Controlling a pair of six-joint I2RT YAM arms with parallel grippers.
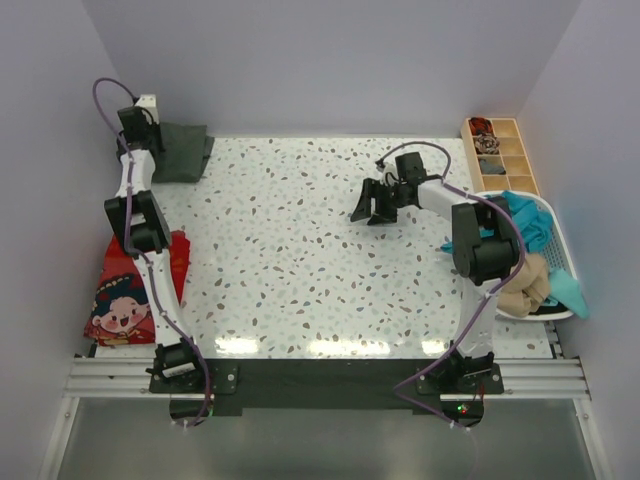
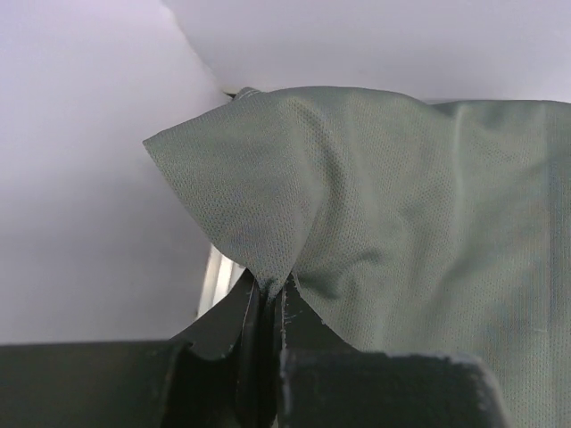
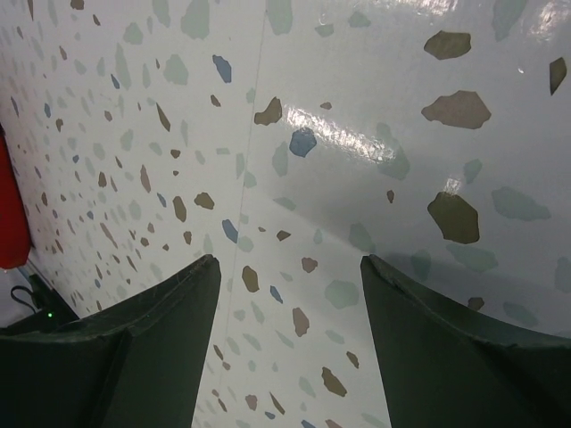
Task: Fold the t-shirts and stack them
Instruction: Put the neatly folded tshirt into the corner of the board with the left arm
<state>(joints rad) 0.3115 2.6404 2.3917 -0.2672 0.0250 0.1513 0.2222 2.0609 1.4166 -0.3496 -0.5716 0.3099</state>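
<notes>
From above, the left arm reaches to the far left corner of the table (image 1: 300,270), where its gripper (image 1: 145,115) sits at the left edge of the grey-green shirt (image 1: 182,152), which lies as a flat dark patch against the rear wall. The red shirt (image 1: 130,290) with a cartoon face lies at the near left edge, beside that arm and partly over the table's side. The right gripper (image 1: 372,203) hangs over bare tabletop right of centre, fingers spread and holding nothing. At the right edge a white basket (image 1: 562,250) holds a teal shirt (image 1: 525,220) and a tan shirt (image 1: 525,285), both spilling over its rim. A wooden tray (image 1: 505,150) of small compartments stands behind it in the far right corner. In the left wrist view, the jaws are clenched on a pinched fold of the grey-green cloth, which rises from them in a peak with the wall behind. In the right wrist view, the two fingers stand wide apart above speckled tabletop, with a sliver of red cloth at the left edge.
</notes>
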